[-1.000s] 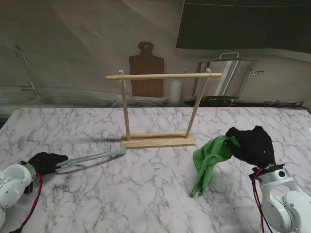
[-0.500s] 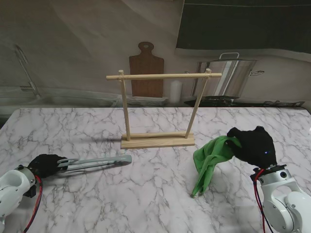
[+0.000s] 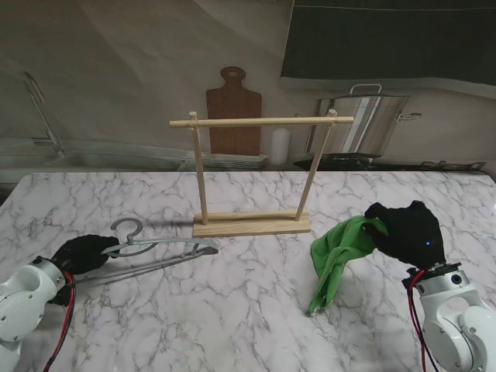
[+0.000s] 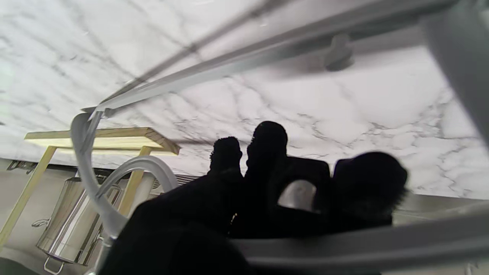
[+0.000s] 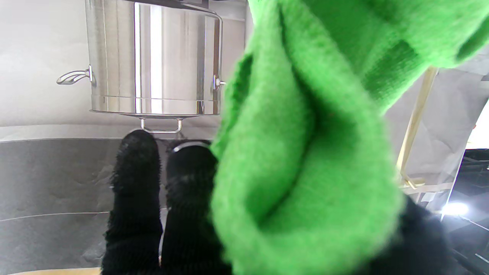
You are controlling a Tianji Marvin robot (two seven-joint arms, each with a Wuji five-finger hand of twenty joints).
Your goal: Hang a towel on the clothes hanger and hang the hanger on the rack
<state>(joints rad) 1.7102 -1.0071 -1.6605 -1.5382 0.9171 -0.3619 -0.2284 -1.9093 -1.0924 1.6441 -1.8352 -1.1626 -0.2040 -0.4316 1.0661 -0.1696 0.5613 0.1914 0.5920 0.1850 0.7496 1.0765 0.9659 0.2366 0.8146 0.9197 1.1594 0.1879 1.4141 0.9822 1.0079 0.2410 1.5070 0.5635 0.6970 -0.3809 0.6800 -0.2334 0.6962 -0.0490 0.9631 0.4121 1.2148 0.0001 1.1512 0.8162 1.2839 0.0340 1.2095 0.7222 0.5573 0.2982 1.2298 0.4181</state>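
From the stand, the grey plastic clothes hanger (image 3: 159,249) lies lengthwise toward the wooden two-post rack (image 3: 252,172), clamped in the black-gloved left hand (image 3: 85,253) near the marble tabletop's (image 3: 232,310) left edge. Well apart, near the right edge, the right hand (image 3: 407,231) grips the green towel (image 3: 335,256).

Left wrist: fingers (image 4: 263,152) wrap the hanger's neck.

Right wrist: towel (image 5: 305,145) bunched against closed fingers (image 5: 135,183).

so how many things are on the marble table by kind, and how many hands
hanger: 1, held by the left hand
green towel: 1, held by the right hand
wooden rack: 1
hands: 2
total: 5
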